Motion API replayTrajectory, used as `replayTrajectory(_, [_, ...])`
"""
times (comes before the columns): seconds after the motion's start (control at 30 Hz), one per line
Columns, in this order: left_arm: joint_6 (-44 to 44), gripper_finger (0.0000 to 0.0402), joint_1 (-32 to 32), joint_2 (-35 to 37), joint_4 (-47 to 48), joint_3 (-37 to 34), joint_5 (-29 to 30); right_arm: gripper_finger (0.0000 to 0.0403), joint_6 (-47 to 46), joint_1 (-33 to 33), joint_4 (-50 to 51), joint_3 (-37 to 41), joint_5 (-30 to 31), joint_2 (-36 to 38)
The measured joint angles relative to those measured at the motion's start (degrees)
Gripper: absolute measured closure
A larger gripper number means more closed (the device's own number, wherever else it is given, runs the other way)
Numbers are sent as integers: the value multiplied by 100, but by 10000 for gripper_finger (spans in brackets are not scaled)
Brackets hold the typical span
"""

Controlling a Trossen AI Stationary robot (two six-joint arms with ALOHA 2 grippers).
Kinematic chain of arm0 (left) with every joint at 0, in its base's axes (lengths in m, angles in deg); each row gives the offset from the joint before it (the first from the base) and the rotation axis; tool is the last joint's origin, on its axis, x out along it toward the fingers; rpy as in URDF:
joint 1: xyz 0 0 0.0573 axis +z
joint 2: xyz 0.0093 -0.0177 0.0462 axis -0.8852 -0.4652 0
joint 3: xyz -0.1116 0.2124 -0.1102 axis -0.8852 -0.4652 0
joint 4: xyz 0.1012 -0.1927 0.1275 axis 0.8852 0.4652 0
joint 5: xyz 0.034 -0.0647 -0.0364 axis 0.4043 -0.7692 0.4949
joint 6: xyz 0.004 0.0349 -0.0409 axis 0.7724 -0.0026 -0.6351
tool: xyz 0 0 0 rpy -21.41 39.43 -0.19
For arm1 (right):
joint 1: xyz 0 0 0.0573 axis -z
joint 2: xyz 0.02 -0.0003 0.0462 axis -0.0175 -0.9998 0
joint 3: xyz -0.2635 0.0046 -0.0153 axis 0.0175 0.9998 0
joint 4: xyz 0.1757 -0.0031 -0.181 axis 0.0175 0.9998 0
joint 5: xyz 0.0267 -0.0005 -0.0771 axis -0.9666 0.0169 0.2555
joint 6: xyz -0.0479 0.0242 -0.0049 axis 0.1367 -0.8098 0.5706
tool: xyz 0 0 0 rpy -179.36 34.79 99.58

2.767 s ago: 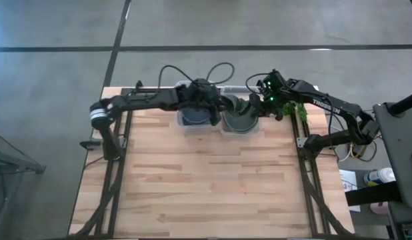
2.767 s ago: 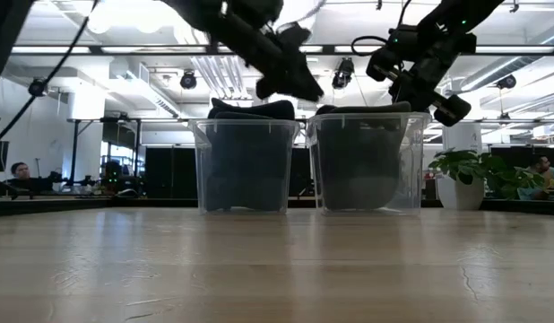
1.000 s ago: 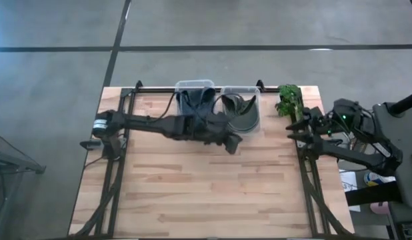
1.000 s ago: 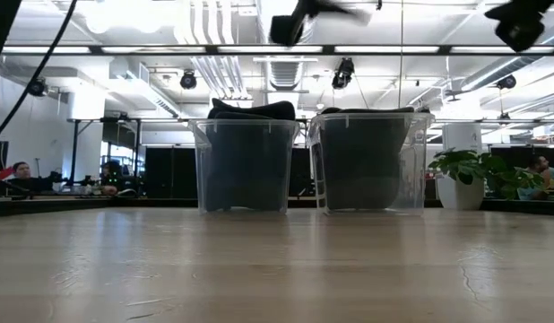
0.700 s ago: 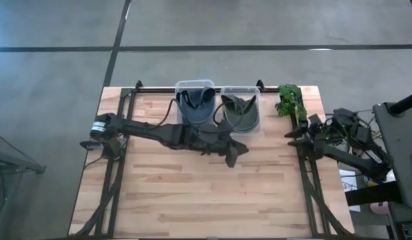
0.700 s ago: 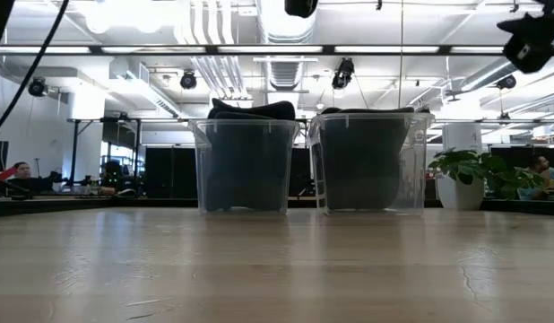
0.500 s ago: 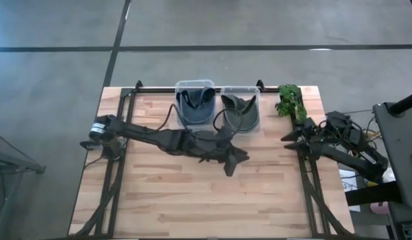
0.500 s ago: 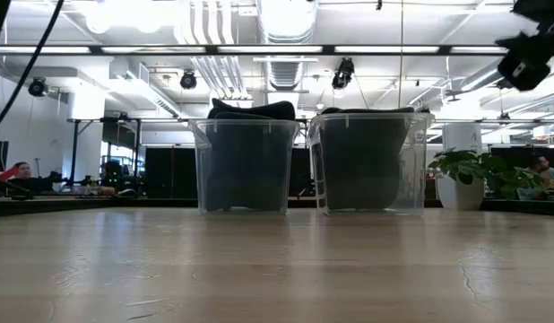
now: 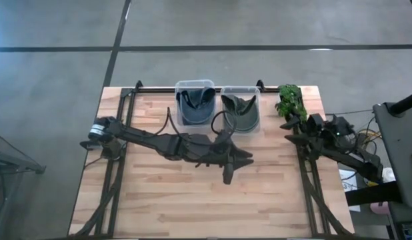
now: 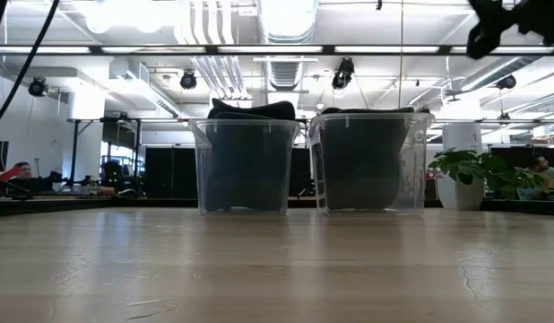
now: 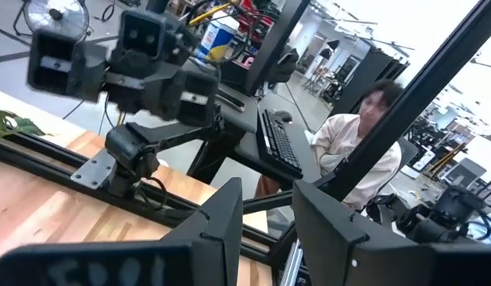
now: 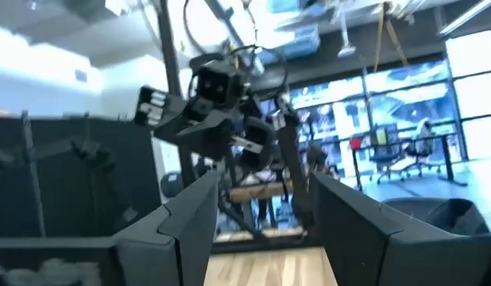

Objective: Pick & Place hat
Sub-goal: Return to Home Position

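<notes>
Left gripper (image 9: 238, 162): released, empty, frame centre (sorting seems done)
Right gripper (image 9: 291, 137): released, right edge
Caps (image 9: 241, 117): inside bins (image 9: 241, 89)

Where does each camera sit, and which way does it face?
High: above the table, facing straight down; both arms, left tool over mid-table, right tool at its right edge.
Low: at tabletop height, level toward two bins; right arm up top.
Left wrist: on that arm, past its open fingers toward the right arm and a seated person.
Right wrist: past its open fingers toward the left arm.
Shared: high and low both show the bins.
</notes>
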Motion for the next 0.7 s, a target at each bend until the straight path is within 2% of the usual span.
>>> replayTrajectory(0.17, [55,296,47,-2,7,0,-6,209,-231,-1,-1010,696,357,-14])
replayTrajectory(0.3, [89,296,126,-2,17,0,-13,209,-189,2,-1148,976,772,-6])
replayTrajectory(0.4, [132,296,175,-2,60,0,-13,209,-22,2,-524,1005,1008,-52])
replayTrajectory(0.7, [265,296,197,-2,78,0,-15,209,35,2,1166,1002,1040,-144])
